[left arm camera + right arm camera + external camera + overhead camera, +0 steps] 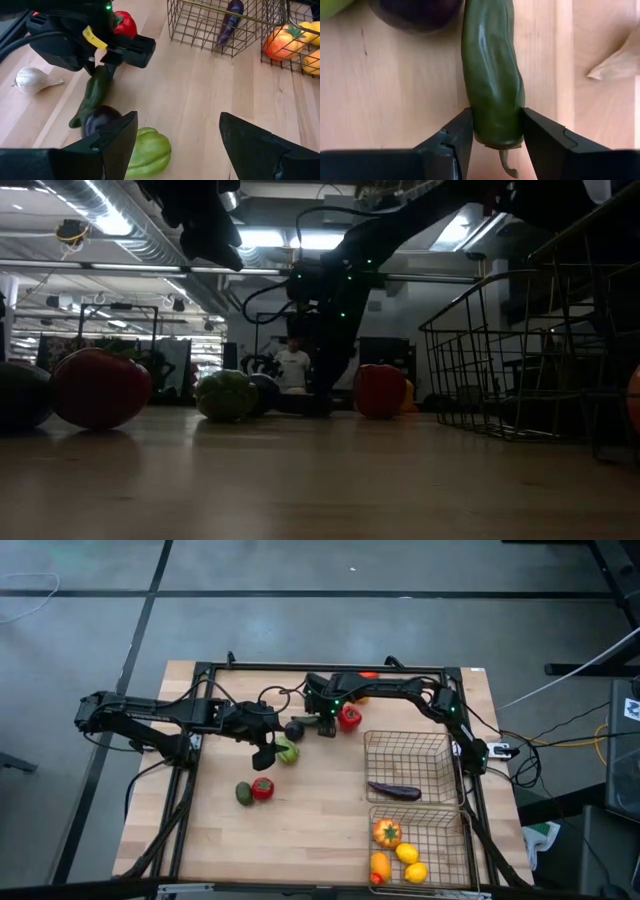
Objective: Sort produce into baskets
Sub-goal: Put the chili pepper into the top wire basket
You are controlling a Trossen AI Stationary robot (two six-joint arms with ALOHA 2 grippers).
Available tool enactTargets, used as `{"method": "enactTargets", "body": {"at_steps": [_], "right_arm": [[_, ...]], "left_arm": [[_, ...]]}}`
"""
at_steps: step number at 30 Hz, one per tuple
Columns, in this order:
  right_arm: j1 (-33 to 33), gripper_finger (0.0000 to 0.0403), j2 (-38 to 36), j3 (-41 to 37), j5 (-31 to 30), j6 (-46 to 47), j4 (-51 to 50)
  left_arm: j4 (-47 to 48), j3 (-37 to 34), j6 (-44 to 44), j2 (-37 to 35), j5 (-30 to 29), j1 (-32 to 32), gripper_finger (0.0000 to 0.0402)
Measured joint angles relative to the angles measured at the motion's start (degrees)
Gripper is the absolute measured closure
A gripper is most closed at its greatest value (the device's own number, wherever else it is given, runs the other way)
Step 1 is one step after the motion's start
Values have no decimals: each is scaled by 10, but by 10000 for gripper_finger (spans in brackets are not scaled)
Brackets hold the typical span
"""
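Right gripper point(496, 131) has its fingers part open around the stem end of the long green pepper point(491, 75), whose long axis runs straight ahead between them on the table, beside a dark purple eggplant point(100, 120). Left gripper point(175, 145) hovers nearby, fingers spread and empty.

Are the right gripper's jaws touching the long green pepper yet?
Touching. The right wrist view shows the right gripper with both jaws against the long green pepper near its stem.

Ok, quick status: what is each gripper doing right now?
Left gripper: open, empty, above the light green squash.
Right gripper: part open around the long dark green pepper, down at the table.
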State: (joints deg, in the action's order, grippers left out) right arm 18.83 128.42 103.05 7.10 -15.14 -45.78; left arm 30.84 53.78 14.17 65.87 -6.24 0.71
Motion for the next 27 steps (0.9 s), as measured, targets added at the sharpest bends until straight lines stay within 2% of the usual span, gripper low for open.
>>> {"method": "enactTargets", "body": {"at_steps": [15,27], "right_arm": [[-39,242,0,0,8,0,-23],[-50,242,1,0,-21,0,-8]], "left_arm": [[0,0,0,0,0,0,125],[0,0,0,0,0,0,125]]}}
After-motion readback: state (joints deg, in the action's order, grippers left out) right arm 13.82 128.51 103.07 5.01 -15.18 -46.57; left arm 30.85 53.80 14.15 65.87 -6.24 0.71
